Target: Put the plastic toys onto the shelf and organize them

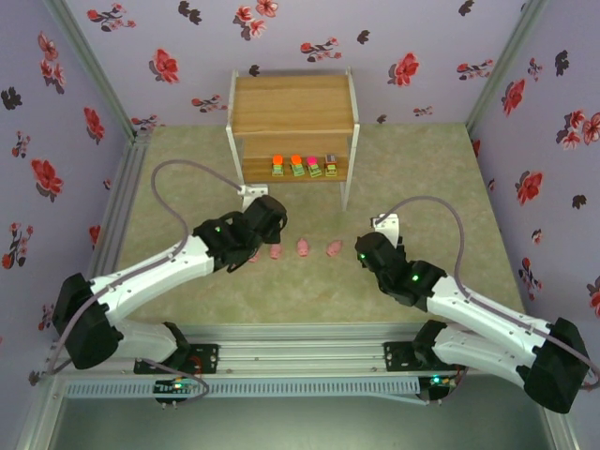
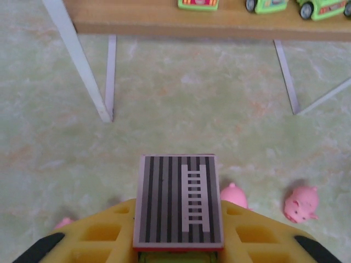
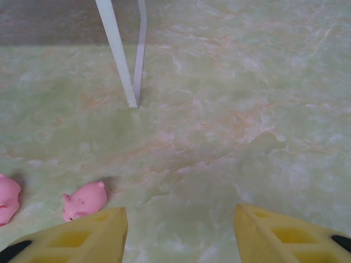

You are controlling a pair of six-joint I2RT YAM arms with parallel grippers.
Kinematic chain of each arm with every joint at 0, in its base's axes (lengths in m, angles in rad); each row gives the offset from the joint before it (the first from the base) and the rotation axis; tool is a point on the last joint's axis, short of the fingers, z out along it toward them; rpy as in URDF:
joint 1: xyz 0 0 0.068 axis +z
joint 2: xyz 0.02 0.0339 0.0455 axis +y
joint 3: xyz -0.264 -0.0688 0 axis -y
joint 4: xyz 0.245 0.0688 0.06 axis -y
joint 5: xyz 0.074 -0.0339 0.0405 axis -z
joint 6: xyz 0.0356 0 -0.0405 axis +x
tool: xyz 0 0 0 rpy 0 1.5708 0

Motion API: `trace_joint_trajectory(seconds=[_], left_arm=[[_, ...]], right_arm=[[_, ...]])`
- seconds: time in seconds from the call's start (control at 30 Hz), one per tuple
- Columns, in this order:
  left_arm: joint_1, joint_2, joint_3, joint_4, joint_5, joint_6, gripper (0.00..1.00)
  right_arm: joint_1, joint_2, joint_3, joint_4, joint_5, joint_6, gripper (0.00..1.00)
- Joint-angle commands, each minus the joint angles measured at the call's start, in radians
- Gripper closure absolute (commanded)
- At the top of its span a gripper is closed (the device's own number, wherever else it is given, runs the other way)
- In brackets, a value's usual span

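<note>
**Left.** Your left pincer (image 2: pixel 178 244) is closed on the grey-topped toy truck. The truck's striped top faces up between the yellow fingers (image 2: pixel 93 236), so held level like this it can probably be set down on its base without turning. The pincer hangs over the left end of the row of pink pigs (image 1: pixel 303 247) and faces the shelf (image 1: pixel 291 112), which stands toward the far side of the surface (image 1: pixel 187 169).

**Centre.** Four toy cars sit side by side on the lower tier (image 1: pixel 255 170). Bare board lies to their left, which is the likely slot for the truck you carry if like is to go with like. The pigs lie in a loose line on the surface in front of the shelf, between your two arms and within reach of either.

**Right.** Your right pincer (image 3: pixel 181 235) stands open and low over the surface, with nothing between its fingers. The nearest pig (image 3: pixel 85 200) lies just left of its left finger (image 3: pixel 77 235), outside the gap. It seems to be waiting there, clear of the left arm's path to the shelf and well placed to take that pig next.
</note>
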State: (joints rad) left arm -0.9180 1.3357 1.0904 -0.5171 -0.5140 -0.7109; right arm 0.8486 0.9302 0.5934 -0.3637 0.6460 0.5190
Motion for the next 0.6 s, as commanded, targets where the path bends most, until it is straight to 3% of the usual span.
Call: trace_joint_trajectory(seconds=[0.0, 0.57], left_arm=[[0.035, 0.031, 0.067, -0.010, 0.016, 0.097, 0.75], [0.111, 0.215, 0.167, 0.222, -0.168, 0.274, 0.74]], right_arm=[[-0.009, -0.011, -0.014, 0.015, -0.017, -0.003, 0.63], [-0.020, 0.012, -0.014, 0.031, -0.053, 0.000, 0.63]])
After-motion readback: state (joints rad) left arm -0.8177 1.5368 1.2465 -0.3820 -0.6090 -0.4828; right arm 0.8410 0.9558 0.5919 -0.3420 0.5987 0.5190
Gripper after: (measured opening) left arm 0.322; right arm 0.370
